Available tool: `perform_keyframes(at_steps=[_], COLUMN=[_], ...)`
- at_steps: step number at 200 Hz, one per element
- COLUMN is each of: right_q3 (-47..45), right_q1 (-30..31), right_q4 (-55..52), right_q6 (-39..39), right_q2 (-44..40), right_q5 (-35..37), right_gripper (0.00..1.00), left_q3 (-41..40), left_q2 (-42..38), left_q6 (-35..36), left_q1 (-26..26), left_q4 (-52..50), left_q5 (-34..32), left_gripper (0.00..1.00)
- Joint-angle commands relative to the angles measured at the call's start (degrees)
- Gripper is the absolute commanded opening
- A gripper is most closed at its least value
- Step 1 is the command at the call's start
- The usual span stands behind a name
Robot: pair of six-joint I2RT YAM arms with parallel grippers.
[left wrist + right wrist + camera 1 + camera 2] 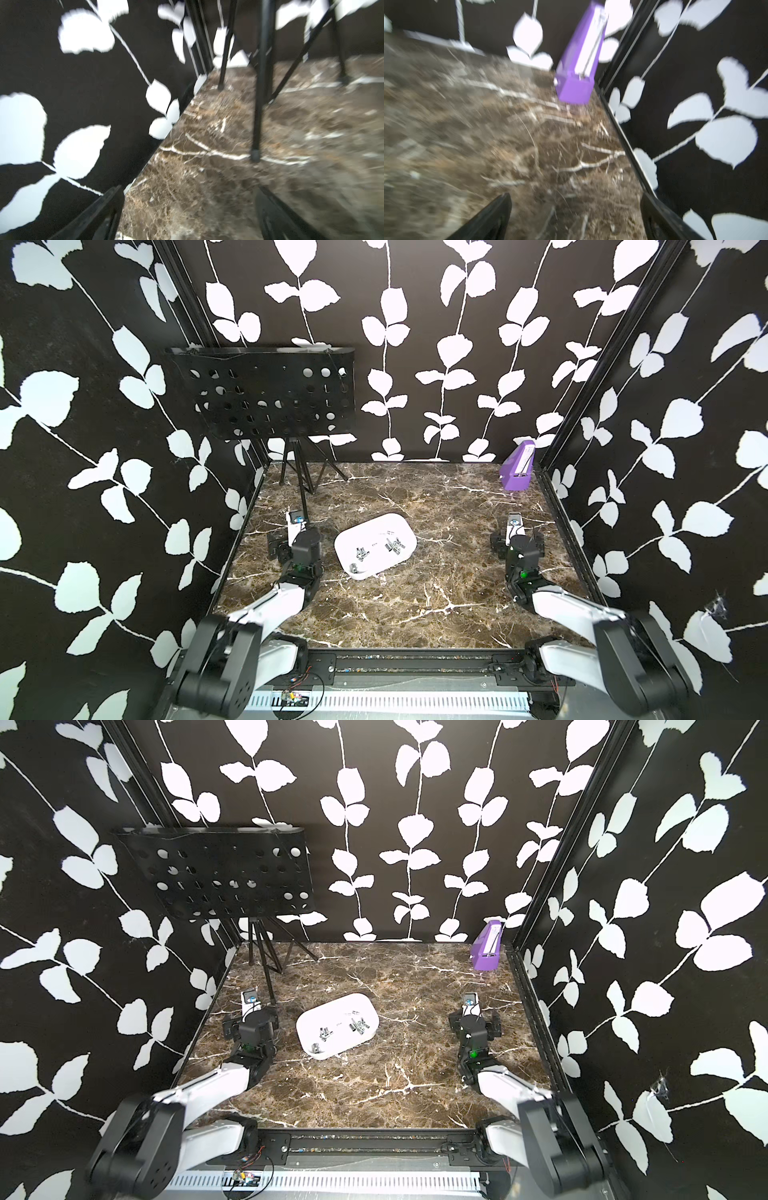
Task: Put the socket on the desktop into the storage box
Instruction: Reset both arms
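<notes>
Moving both arms above the table on either side of the white shallow plastic storage box (374, 536).
We see the left arm (286, 599) folded low just left of the box, and the right arm (557, 608) folded likewise, well apart on the box's right. The left gripper (189, 191) has its black jaws spread wide with only the brown marble tabletop (207, 176) between them. The right gripper (576, 195) stands equally wide and empty. Several small silver metal sockets (394, 546) lie loose inside the box, which sits askew.

No legible text or markings
</notes>
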Motion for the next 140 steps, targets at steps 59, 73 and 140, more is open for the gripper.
perform_keyframes(at_steps=[59, 73, 140], right_q3=[-1.88, -1.07, 3.59], right_q1=[-4.06, -4.91, -8.10], right_q4=[16.77, 19.10, 15.38], right_q6=[1.51, 2.10, 5.02], right_q2=[6.17, 9.81, 15.71], right_q5=[-8.14, -8.19, -10.60], right_gripper=[1.00, 1.00, 0.99], left_q3=[-0.88, 1.27, 3.06], left_q2=[13.54, 12.05, 18.57], left_q6=[1.02, 0.56, 2.44], left_q1=[6.22, 6.43, 6.91], left_q4=[23.68, 15.74, 20.14], left_q5=[21.26, 23.80, 27.69], left_gripper=[0.99, 0.99, 0.99])
